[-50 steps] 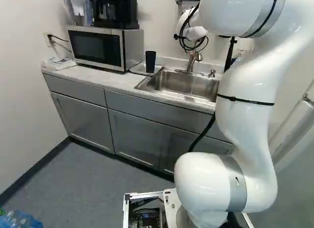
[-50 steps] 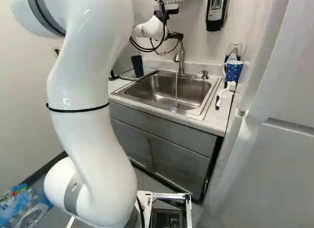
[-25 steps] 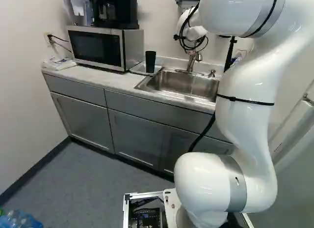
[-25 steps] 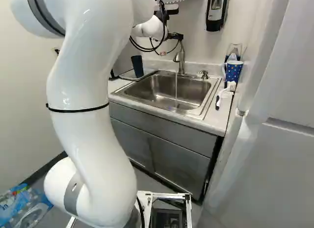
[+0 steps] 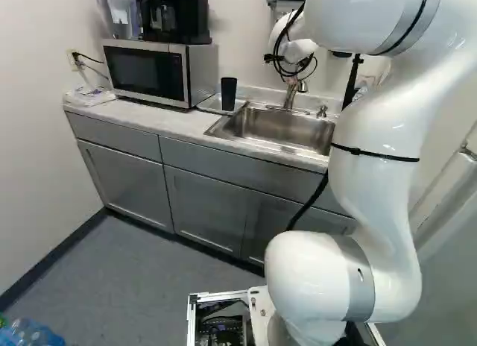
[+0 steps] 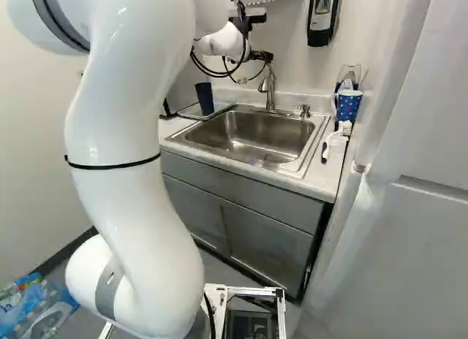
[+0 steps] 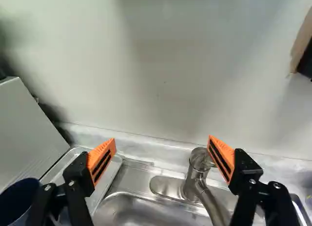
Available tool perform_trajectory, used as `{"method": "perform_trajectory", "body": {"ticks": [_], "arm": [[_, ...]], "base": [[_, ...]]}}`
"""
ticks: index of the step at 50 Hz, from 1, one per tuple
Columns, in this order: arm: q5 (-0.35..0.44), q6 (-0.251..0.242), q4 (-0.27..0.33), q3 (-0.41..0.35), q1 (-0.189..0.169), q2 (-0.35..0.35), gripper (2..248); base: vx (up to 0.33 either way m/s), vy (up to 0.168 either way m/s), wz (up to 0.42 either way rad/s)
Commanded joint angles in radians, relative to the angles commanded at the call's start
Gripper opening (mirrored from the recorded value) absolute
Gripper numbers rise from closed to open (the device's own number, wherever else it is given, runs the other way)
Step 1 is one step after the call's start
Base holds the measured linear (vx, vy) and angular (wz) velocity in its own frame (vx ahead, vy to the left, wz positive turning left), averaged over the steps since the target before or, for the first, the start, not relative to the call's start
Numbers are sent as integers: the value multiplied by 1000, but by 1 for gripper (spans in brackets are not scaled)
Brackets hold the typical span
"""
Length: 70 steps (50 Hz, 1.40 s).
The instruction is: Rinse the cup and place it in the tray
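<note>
Pale counter [image 5: 168, 122] against white wall [image 6: 300, 72], steel sink [image 6: 252, 132], tray [image 5: 210, 105] beside microwave [image 5: 147, 71], claw [image 6: 263, 55] spread wide

The sink [image 6: 252, 138] is set in the worktop [image 5: 160, 118], with cabinets [image 5: 123, 186] beneath; the faucet [image 6: 270, 90] rises at the sink's rear rim, and a small fitting [image 6: 304, 111] stands just right of it. Left of the sink lies the tray [image 5: 211, 104], with the cup [image 5: 229, 92] on it; farther left of the sink stands the microwave [image 5: 145, 70], a coffee machine [image 5: 175, 16] on top; right of the sink are a mug [image 6: 348, 105], toward the back, and a brush [image 6: 334, 140], nearer its right rim.
</note>
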<state>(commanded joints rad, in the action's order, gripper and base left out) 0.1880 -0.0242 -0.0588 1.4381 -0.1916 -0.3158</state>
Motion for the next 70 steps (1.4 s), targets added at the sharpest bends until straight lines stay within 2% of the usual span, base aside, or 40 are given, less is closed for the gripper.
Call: {"method": "perform_trajectory", "body": {"ticks": [37, 53, 70], "arm": [[19, 0, 0, -33, -7, 29, 247], [25, 0, 1, -35, -28, 49, 247], [-1, 0, 1, -95, -63, 108, 247]], "base": [[0, 0, 0], [0, 0, 0], [0, 0, 0]]}}
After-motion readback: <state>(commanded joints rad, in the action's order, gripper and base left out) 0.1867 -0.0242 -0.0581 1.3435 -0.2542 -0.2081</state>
